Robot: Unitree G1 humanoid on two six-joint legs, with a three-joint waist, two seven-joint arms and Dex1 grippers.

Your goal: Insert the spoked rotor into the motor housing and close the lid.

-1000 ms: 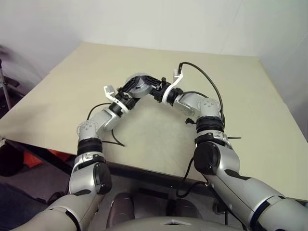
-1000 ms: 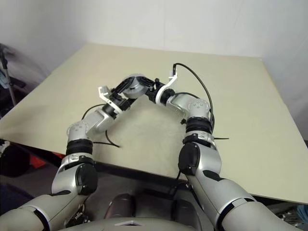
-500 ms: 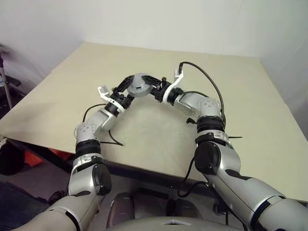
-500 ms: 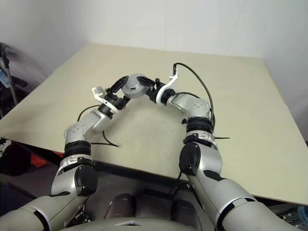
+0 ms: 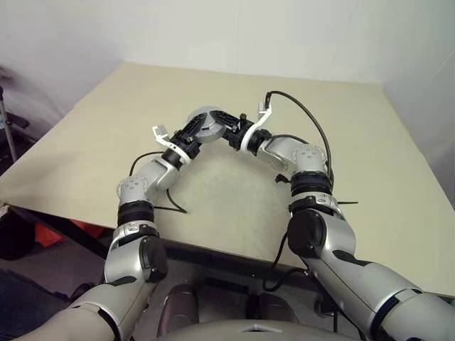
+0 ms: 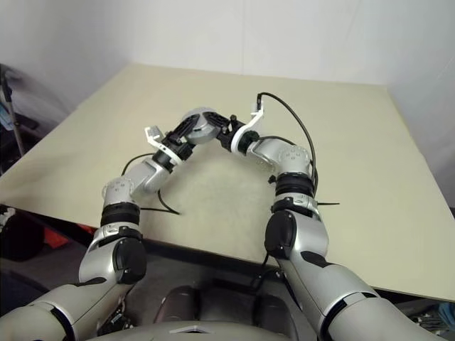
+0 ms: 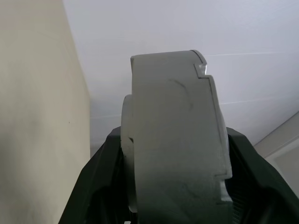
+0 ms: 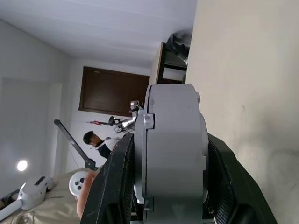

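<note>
A round grey metal body, the motor housing with the lid set against it, hangs above the middle of the table. My left gripper grips it from the left and my right gripper from the right. In the left wrist view it stands edge-on with a black finger against each flat side. The right wrist view shows the same body with a seam round its rim, clamped between black fingers. The spoked rotor is hidden.
The beige table spreads out around and beyond both arms, and its near edge runs just in front of me. Black cables loop over my right wrist and lie on the table by my left forearm. A person sits far off.
My left gripper drew back to the left with its fingers wide, then came in again and closed on the grey body. The right gripper kept still, holding it.
</note>
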